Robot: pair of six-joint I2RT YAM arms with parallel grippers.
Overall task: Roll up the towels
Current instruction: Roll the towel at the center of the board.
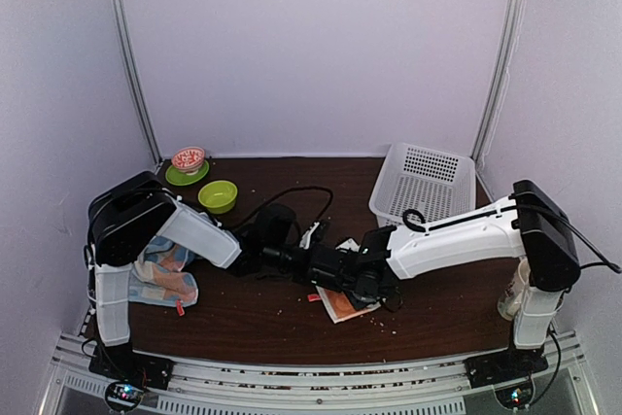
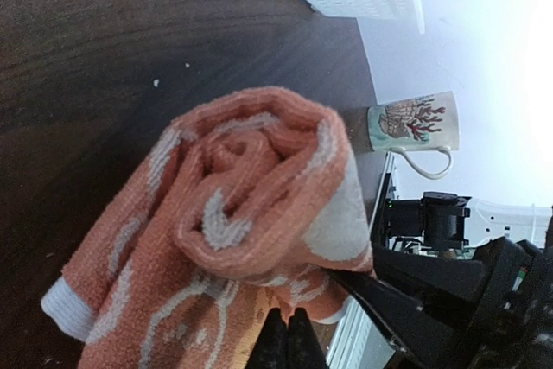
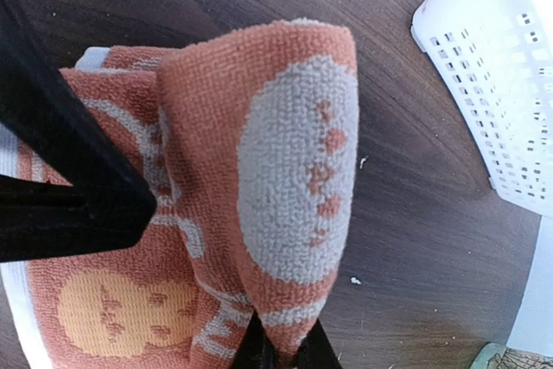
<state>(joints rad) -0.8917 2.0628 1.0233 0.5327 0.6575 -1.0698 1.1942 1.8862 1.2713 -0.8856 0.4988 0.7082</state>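
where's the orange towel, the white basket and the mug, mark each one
orange towel (image 2: 259, 187): left wrist view, on the spiral end of the roll.
white basket (image 1: 425, 180): top external view, on its perforated floor.
mug (image 2: 413, 124): left wrist view, on its printed side.

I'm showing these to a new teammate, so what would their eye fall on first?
The orange towel, half rolled into a loose spiral at the middle of the table, where the right gripper pinches it. Next, the light-blue towel lying crumpled near the table's left edge, and the white basket at the far right corner.
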